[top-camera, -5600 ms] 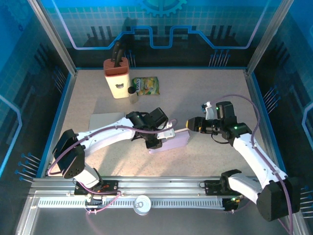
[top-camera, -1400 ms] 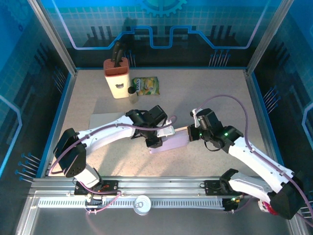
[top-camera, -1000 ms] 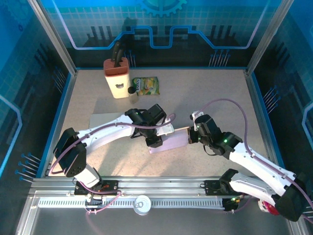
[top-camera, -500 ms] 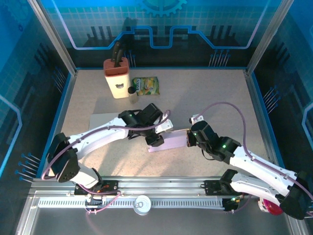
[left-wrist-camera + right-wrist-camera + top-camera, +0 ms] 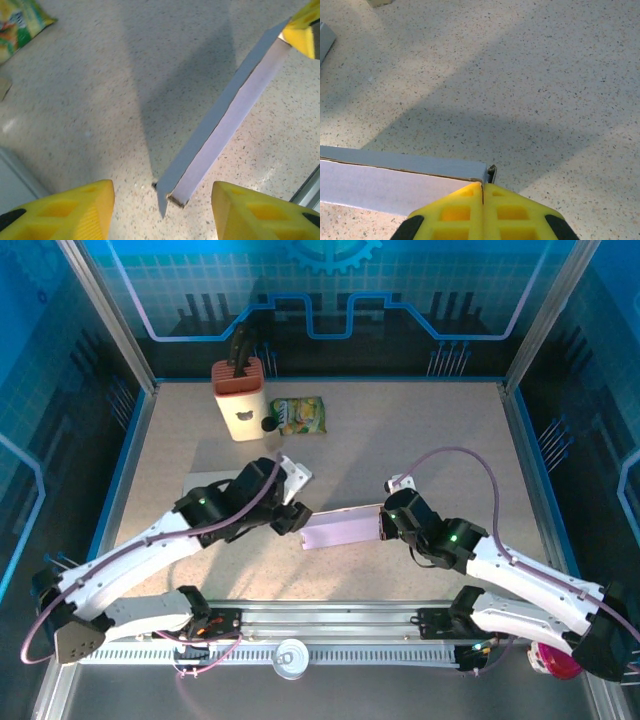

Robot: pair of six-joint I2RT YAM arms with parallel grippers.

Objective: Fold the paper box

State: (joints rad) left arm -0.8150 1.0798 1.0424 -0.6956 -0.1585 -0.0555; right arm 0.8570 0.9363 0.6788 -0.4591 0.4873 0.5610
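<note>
While left gripper (image 5: 161,200) gapes empty, closed right gripper (image 5: 482,194) hides paper box (image 5: 340,530) end.

Paper box (image 5: 390,182) L end in frame

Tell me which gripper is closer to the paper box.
Right. The right gripper is shut on the right end of the paper box, touching it. The left gripper is open, just off the box's left end and not touching it.
</note>
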